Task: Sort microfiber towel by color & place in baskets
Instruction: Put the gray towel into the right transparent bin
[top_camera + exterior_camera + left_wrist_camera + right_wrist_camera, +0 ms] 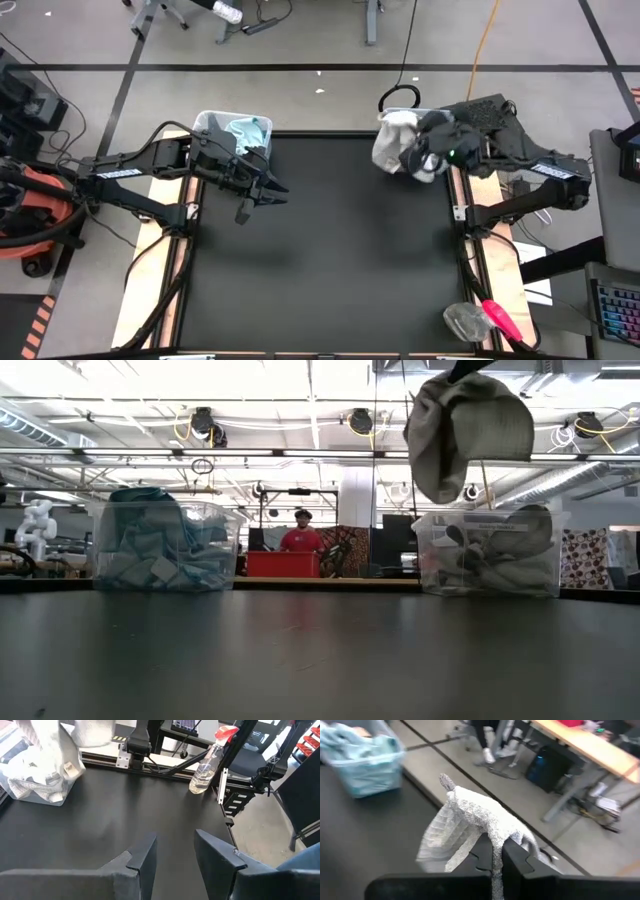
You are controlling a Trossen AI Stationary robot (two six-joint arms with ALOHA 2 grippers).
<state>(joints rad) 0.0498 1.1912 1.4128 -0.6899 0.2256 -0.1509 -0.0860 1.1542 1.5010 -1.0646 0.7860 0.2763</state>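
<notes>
Above right basket (490,555): grey towel (466,430), crumpled, dangling.

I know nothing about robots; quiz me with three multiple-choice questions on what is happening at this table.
1. Where is the grey towel?
A. flat on the table
B. hanging above the right basket
C. inside the left basket

2. What colour are the towels in the left basket?
A. light blue
B. red
C. black

3. How is the left end effector?
A. gripping a towel
B. open and empty
C. holding the spray bottle

Answers:
1 B, the low view shows it dangling from the right end effector over that basket.
2 A, the high view shows it.
3 B, its fingers stand apart over bare table.
</notes>
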